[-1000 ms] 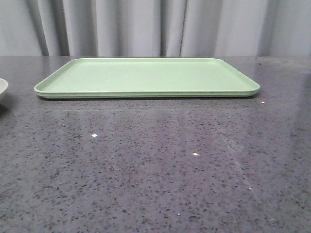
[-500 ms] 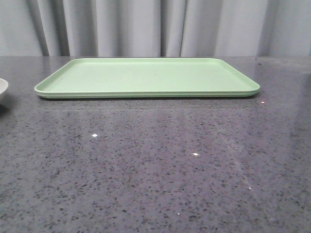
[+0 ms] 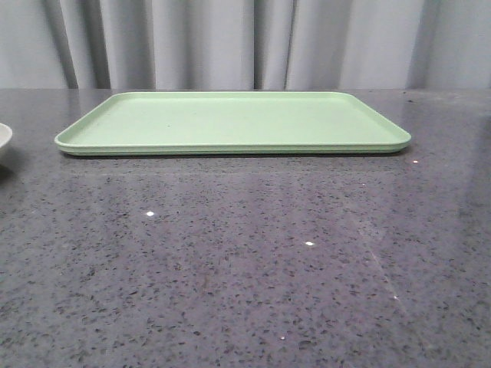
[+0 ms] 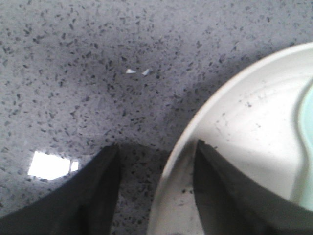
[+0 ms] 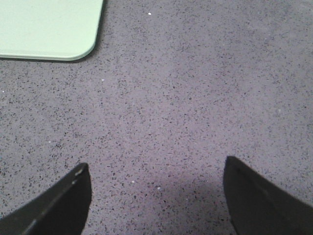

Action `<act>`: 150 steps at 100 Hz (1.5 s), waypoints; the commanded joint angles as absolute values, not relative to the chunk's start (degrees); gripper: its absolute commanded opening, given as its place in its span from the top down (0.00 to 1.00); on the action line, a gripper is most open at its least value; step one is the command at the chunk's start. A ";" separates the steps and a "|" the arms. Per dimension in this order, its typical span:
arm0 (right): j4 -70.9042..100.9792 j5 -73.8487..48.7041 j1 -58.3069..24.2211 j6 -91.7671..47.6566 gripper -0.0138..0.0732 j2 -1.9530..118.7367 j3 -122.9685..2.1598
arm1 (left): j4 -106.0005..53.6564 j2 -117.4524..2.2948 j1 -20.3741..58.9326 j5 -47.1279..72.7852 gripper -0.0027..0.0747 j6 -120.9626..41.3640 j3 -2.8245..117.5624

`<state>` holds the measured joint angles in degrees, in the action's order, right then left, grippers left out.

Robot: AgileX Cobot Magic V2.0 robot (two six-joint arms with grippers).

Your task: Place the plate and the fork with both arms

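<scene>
The off-white speckled plate (image 4: 244, 122) fills one side of the left wrist view, and only its edge (image 3: 4, 141) shows at the far left of the front view. My left gripper (image 4: 156, 144) is open and straddles the plate's rim, one finger over the table and the other finger (image 4: 215, 186) over the plate's inside. The rim runs close to the inner finger. My right gripper (image 5: 156, 161) is open over bare table with nothing between its fingers. The fork is out of view. Neither arm shows in the front view.
A large pale green tray (image 3: 230, 123) lies flat at the back middle of the speckled grey table; its corner (image 5: 49, 29) shows beyond the right gripper. A pale blue-green curved thing (image 4: 306, 142) lies in the plate. Grey curtains hang behind.
</scene>
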<state>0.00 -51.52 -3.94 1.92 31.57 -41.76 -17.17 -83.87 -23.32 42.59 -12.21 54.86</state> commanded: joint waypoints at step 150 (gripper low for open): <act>0.00 -47.92 -3.75 1.58 0.20 32.22 -43.60 | -46.99 -81.67 -33.43 57.75 0.97 -32.86 61.01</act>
<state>0.00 -51.52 -3.94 1.92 31.57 -41.76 -42.52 -84.42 -33.35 56.19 -32.29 58.15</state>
